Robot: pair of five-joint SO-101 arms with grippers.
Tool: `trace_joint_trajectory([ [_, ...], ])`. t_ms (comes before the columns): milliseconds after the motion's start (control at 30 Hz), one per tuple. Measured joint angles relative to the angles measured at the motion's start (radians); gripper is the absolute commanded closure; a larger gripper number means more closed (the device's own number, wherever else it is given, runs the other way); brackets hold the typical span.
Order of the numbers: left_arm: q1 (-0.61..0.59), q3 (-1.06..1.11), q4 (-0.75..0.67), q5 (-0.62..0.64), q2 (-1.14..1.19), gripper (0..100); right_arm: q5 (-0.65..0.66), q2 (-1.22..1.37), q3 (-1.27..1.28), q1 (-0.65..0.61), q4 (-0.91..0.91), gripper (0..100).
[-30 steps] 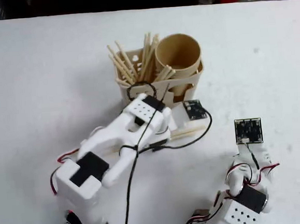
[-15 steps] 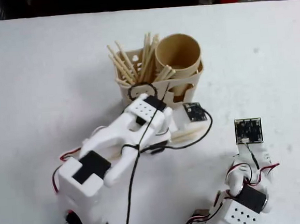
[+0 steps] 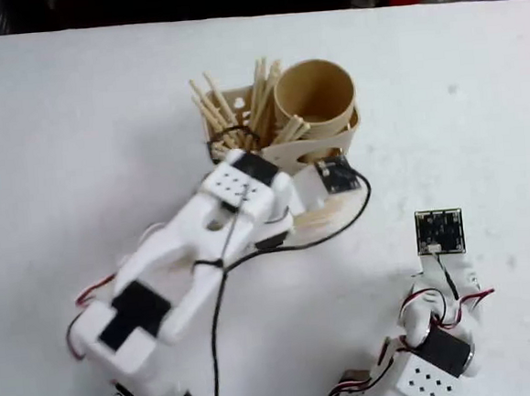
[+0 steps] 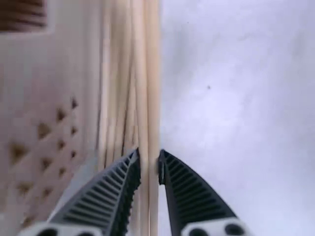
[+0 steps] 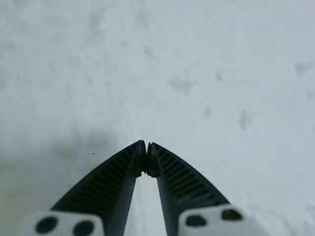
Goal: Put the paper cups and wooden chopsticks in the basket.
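Where left tool [image 4: 148,158] grips wooden chopsticks [image 4: 129,73] by the basket [image 4: 49,88] wall, right tool [image 5: 146,158] sits closed above the table [image 5: 226,69].

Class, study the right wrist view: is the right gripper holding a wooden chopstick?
No, the right gripper is shut with nothing between its tips, above the white table.

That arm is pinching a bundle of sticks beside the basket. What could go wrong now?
The left tool seems to pinch only some of the chopsticks, so loose ones might slip out. The basket wall is very close; their tips could catch it or knock the leaning sticks inside.
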Motion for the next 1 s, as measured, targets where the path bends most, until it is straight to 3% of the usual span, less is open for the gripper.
trace_joint_trajectory([
  [333,-0.011,0.241,-0.046,0.0,-0.431,98,0.0,0.0,0.0,0.0,0.0,98.1],
  [700,-0.011,0.351,-0.167,0.184,-0.882,98,0.0,0.0,0.0,0.0,0.0,98.1],
  [1000,-0.005,0.351,-0.442,0.347,-1.145,98,0.0,-0.002,0.0,0.002,0.0,98.1],
])
